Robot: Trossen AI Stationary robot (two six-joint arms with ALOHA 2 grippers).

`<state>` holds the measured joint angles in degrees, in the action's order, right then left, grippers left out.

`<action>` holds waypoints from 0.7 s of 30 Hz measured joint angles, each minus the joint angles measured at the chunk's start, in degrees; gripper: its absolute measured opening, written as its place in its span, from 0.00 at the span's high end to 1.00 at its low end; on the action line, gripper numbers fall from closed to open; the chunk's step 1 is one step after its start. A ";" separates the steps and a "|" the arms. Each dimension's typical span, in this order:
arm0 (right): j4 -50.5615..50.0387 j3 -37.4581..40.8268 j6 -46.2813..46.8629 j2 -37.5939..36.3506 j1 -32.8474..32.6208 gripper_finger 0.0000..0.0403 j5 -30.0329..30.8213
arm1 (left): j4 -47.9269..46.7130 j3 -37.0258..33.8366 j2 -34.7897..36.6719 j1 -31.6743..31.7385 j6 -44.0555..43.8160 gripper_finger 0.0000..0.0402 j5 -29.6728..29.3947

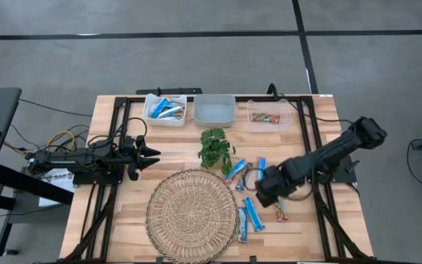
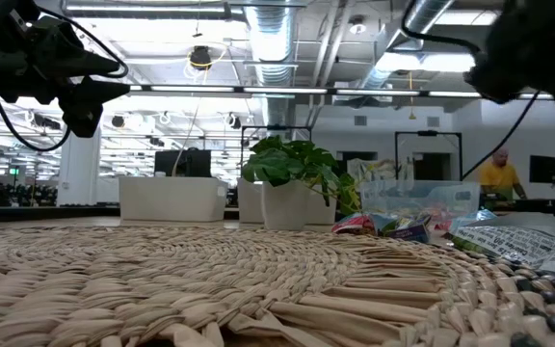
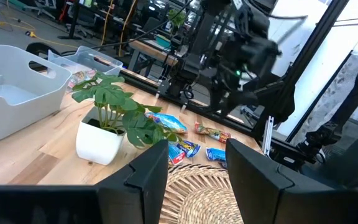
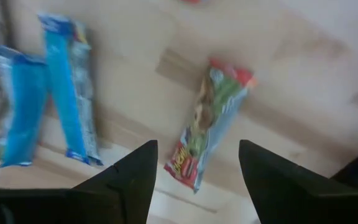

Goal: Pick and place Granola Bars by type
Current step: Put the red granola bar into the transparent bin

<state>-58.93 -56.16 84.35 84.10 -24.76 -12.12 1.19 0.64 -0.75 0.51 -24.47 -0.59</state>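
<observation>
My grippers beside the round woven mat (image 1: pixel 191 215)

Left gripper (image 1: pixel 152 155) waits up-left of the mat, fingers parted, empty. Right of the mat, glossy blue foil bars (image 4: pixel 45 90); my right gripper (image 4: pixel 194 163) gapes empty over a red-ended bar (image 4: pixel 209 124), lettering unreadable.

Pale planked wood with a smooth matt finish makes the table (image 1: pixel 116 117), the round mat (image 1: pixel 191 215) is rough woven straw, the granola bars (image 4: pixel 210 124) wear glossy crinkled foil, and the bins (image 1: pixel 215 110) look smooth plastic.
</observation>
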 joint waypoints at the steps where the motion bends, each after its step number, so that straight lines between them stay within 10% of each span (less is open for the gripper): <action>1: 0.38 0.00 1.66 0.77 -1.30 0.46 -0.02 | 0.00 0.00 0.02 -0.01 0.00 0.62 0.01; 21: 14.54 9.33 9.69 9.86 -6.97 0.50 -0.90 | 0.00 0.00 0.02 0.00 0.00 0.62 0.01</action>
<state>-44.39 -46.83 94.04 93.95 -31.73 -13.02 1.19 0.64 -0.73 0.51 -24.47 -0.58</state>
